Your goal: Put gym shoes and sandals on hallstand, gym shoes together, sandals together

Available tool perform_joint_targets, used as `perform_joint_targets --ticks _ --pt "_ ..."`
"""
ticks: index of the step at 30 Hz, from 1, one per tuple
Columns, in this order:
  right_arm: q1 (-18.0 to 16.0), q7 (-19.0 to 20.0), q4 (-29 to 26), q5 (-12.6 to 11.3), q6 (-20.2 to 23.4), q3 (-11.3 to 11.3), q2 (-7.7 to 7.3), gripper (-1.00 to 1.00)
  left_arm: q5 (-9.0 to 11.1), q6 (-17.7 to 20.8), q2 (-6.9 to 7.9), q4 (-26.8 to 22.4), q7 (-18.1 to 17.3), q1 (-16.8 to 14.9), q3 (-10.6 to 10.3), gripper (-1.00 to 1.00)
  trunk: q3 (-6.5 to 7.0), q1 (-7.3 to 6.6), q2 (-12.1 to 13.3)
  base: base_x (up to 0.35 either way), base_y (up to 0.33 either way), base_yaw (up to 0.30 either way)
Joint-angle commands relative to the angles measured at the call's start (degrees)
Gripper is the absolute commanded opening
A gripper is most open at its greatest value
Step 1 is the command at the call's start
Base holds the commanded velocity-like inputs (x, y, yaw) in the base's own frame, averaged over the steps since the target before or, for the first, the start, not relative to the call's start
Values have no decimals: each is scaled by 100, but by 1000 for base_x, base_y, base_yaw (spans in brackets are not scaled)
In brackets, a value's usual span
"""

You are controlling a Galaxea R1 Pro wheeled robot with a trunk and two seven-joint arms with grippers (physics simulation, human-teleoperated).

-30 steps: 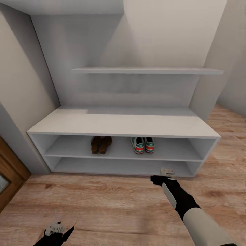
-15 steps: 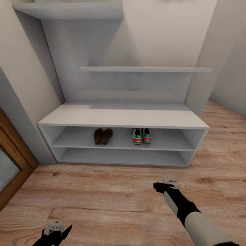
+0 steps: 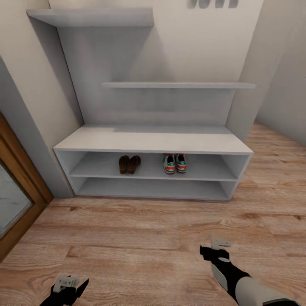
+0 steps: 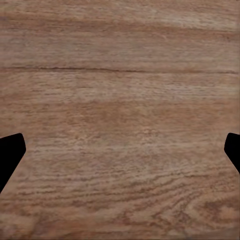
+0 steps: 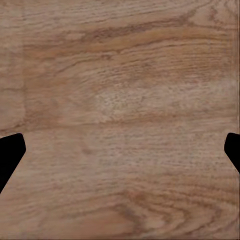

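A wooden door frame [image 3: 23, 178] with a pale glass pane [image 3: 10, 199] stands at the left edge, cream walls [image 3: 199, 42] rise behind and to both sides, and a few small grey hooks [image 3: 212, 3] hang high on the back wall.

I am seeing my right arm [image 3: 250, 289] as a pale grey sleeve that is turning into a black wrist with a light stripe. The right gripper [image 3: 220, 243] is showing small whitish parts. My left gripper [image 3: 67, 284] is black with a whitish block. In the wrist views, black fingertips [image 4: 10, 155] are showing at both edges.
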Motion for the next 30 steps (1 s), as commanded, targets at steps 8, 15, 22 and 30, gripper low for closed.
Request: perform_joint_targets --ticks 8,15,22,30 --pt "35 -24 587 612 -1113 49 -3 100 113 -34 4 143 -26 -5 49 100 -4 -2 -2 -18 0 0" --pt "108 -30 666 777 -1383 45 -1 100 159 -41 14 219 -25 -5 50 100 -4 -2 -2 -3 0 0" --pt "206 -54 679 798 -1429 42 -4 100 166 -43 23 238 -25 -5 50 100 -4 -2 -2 0 0 0" --pt "424 -74 681 793 -1496 36 -18 100 162 -44 33 243 -25 18 50 100 -4 -2 -2 0 0 0"
